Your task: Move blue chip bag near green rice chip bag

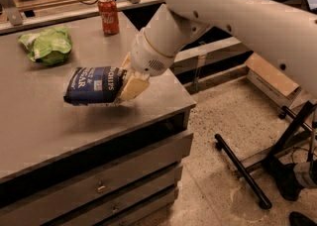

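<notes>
Grey worktop point(39, 136) above drawers bore the green rice chip bag point(47, 45), lying behind and left of the blue chip bag point(91, 86), apart from it, with only bare surface between them. A red soda can point(108, 15) stood upright well behind the blue chip bag and slightly right of it, judged clear of the direct path. At the blue chip bag's right end the gripper point(131, 85) pinched it lengthwise; the shadow beneath suggested it was raised just off the surface, a hold judged suited to carrying it leftward.
</notes>
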You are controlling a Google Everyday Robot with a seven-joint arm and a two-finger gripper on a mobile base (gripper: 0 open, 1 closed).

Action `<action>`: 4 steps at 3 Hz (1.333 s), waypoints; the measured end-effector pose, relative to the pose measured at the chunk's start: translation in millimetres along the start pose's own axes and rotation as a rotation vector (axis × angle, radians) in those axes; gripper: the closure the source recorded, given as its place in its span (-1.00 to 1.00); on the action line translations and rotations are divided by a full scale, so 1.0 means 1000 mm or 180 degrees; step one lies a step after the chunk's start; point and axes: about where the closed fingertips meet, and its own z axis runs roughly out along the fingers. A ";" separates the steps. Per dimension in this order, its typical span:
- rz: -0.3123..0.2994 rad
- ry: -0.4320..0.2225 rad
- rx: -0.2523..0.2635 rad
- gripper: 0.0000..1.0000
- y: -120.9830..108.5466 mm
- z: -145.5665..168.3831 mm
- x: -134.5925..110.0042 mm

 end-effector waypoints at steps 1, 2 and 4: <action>0.0019 -0.0199 0.0161 1.00 -0.014 -0.016 -0.002; 0.0079 -0.0234 0.0225 1.00 -0.033 -0.023 0.000; 0.0202 -0.0105 0.0315 1.00 -0.098 -0.010 0.010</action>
